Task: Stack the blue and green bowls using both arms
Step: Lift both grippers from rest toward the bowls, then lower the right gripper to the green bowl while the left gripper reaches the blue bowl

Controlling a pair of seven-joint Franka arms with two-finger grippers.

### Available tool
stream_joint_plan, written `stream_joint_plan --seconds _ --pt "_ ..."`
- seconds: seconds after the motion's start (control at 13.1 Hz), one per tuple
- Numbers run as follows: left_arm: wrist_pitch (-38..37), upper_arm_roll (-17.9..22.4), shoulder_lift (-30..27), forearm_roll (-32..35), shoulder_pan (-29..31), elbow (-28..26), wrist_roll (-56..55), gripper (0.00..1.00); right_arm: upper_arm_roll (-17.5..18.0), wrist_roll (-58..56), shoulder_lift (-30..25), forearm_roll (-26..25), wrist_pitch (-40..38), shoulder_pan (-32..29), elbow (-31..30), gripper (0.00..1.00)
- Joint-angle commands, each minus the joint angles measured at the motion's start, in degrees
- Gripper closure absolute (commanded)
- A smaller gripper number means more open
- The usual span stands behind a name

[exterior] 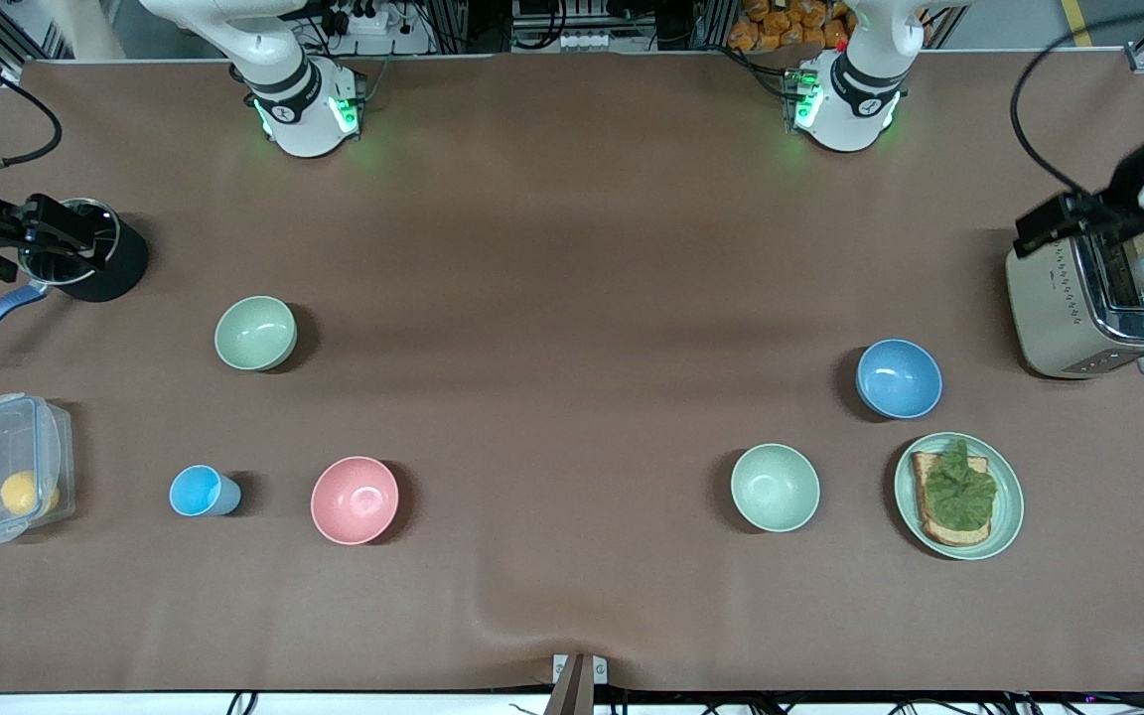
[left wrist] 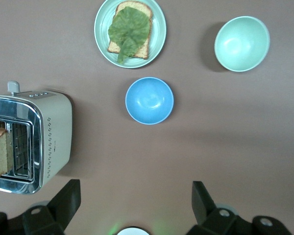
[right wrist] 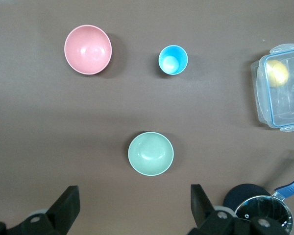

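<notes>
The blue bowl [exterior: 898,378] [left wrist: 149,100] stands toward the left arm's end of the table, between the toaster and the plate. The sage-green bowl [exterior: 255,333] [right wrist: 150,153] stands toward the right arm's end, farther from the front camera than the pink bowl. My left gripper [exterior: 1078,223] [left wrist: 135,196] hangs open and empty beside the toaster, apart from the blue bowl. Over by the black pot, my right gripper [exterior: 46,233] [right wrist: 132,198] is also open, with nothing between its fingers. Both bowls rest upright on the table.
A paler mint bowl [exterior: 775,487] and a green plate [exterior: 1007,508] with toast and lettuce sit near the blue bowl. A toaster [exterior: 1088,308], a pink bowl [exterior: 355,500], a light-blue cup [exterior: 200,491], a clear box [exterior: 4,481] and a black pot [exterior: 100,260] stand around.
</notes>
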Motion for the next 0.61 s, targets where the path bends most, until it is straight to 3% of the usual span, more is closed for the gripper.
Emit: stream_joint_plan --seconds 0.0,0.31,0.53 --pt "8.08 -0.29 5.59 0.82 3.11 -4.72 1.33 0.0 0.33 -0.29 2.1 0.09 -0.64 -0.64 0.92 0.0" --pt "30.14 -0.29 5.59 0.73 5.23 -22.74 1.41 0.0 0.25 -0.55 7.18 -0.18 -0.64 -1.51 1.01 0.0" --pt "40.8 -0.29 7.6 0.82 5.49 -30.5 1.06 0.0 0.33 -0.9 10.35 -0.18 -0.46 -2.49 0.57 0.0"
